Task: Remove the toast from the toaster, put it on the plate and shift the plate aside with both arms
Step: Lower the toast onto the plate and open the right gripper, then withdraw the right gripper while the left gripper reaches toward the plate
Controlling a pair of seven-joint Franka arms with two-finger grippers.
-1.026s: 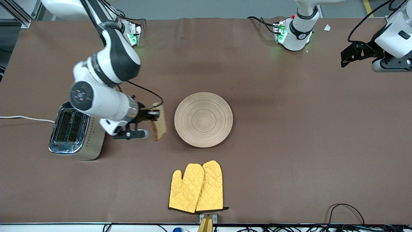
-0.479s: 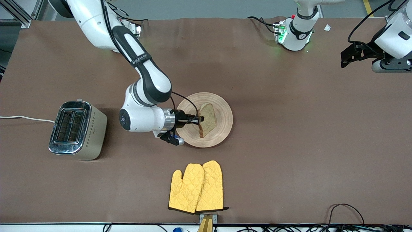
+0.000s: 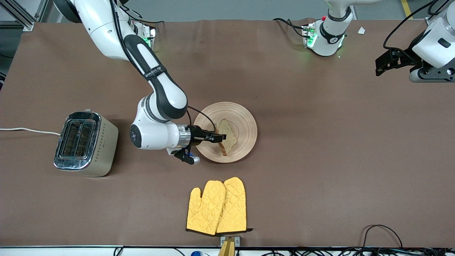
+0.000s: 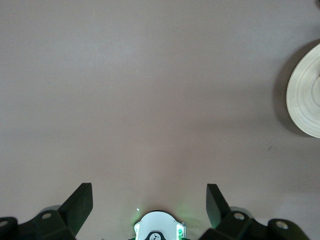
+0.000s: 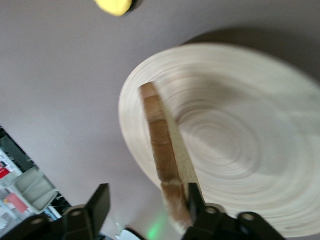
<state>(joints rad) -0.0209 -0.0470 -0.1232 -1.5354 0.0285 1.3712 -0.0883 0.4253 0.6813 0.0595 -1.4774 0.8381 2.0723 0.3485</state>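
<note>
The toast [image 3: 228, 136] stands tilted on the round wooden plate [image 3: 245, 122] near the table's middle, its face leaning toward the left arm's end. My right gripper [image 3: 219, 137] is over the plate's rim and open. In the right wrist view the toast [image 5: 162, 145] leans against one finger [image 5: 196, 199] of the right gripper [image 5: 147, 202], with a wide gap to the other finger, and the plate [image 5: 250, 150] lies below. My left gripper [image 3: 385, 64] waits open, high over the left arm's end of the table. The left gripper [image 4: 148, 200] holds nothing, and the plate's edge [image 4: 307, 95] shows in its wrist view.
A chrome toaster [image 3: 85, 142] stands toward the right arm's end, its white cord [image 3: 21, 129] running off the table. A pair of yellow oven mitts [image 3: 217, 206] lies nearer to the front camera than the plate.
My right arm carried the toast from beside the toaster to over the plate. Its jaws then opened, and the toast now leans lower onto the plate. The left arm has barely moved.
</note>
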